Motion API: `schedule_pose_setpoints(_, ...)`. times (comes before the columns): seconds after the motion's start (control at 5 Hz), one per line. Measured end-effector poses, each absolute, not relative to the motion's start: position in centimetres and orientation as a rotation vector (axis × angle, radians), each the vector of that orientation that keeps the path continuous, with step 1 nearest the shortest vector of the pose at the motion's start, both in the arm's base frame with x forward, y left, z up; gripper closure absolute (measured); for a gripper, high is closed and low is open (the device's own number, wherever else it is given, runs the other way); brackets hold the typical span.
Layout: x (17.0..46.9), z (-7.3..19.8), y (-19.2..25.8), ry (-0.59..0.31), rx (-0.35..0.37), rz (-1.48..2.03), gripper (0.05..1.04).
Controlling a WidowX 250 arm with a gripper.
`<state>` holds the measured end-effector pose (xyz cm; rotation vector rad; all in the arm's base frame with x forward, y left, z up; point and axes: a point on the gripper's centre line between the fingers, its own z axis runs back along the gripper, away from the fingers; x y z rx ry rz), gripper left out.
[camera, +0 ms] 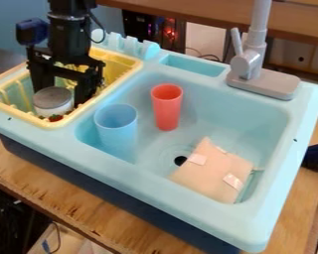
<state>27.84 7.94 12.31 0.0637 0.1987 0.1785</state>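
Note:
The black gripper (64,94) hangs down over the yellow dish rack (54,122) at the upper left of the camera view. Its two fingers stand apart, open. A white can with a grey top (53,101) stands upright in the rack, close to the fingertips; whether they touch it I cannot tell. A small red item (55,118) lies at the can's foot. In the light-blue sink (214,111) stand a blue cup (117,129) and a red cup (167,106), both upright. A beige cloth item (213,171) with white tags lies beside the drain.
A grey faucet (250,64) rises from the sink's back right edge. The drain hole (180,160) is in the basin floor. The sink unit rests on a wooden table (62,193). A dark blue object (316,155) shows at the right edge.

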Motion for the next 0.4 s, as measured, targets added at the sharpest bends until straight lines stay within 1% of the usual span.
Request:
schedule_pose_setpoints(0.2, 29.6, 14.1, 8.1, 0.116, 0.047, 0.161, 0.085)
schedule_pose_setpoints(0.4, 30.9, 16.6, 8.4, -0.016, 0.070, 0.158, 0.085)
